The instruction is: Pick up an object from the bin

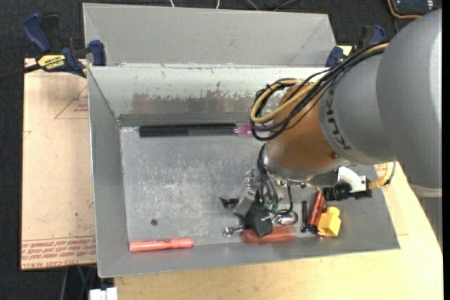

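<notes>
Red pen (275, 236) at bin's (105, 151) 5 o'clock, under gripper (254, 211); gripper opening can't be told. Crowding black piece (261, 224), yellow block (328, 222) risk double grab.

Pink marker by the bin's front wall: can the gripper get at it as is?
Probably yes. The pink marker lies alone on bare floor, nothing on it; the gripper is at the heap further along. The front wall beside it may cramp the approach.

The gripper (254, 206) hangs low over a small heap (267, 234) of black and red pieces. A yellow block (328, 221) lies just beside it on the arm's side. A pink marker (160, 244) lies well apart on the other side, and a black pen (188, 131) lies beyond at the far wall.
</notes>
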